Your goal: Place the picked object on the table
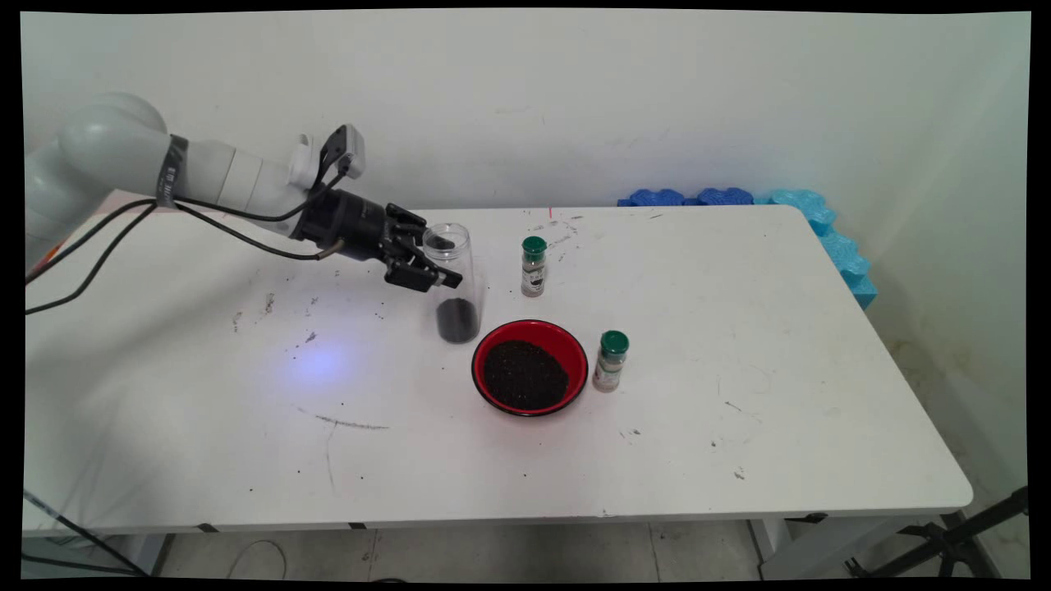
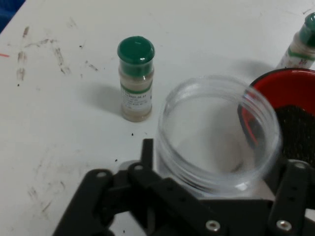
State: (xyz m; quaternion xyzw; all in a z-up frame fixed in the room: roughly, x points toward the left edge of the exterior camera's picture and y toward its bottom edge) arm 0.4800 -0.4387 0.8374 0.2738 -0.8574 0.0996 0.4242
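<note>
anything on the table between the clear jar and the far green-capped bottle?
Nothing but bare, scuffed table between the clear jar and the far green-capped bottle; both views show it, the hand view closest.

No legible text, brand, number or sign was found in either view. The two small green-capped spice bottles, one behind the red bowl of dark grains [image 1: 530, 367] at [image 1: 533, 267] and one just right of that bowl at [image 1: 610, 361], each carry a printed label, but the lettering is too small and blurred to read. The black band [image 1: 170, 171] round the white arm bears pale markings, likewise unreadable. The clear plastic jar [image 1: 454, 283] shows no label.
</note>
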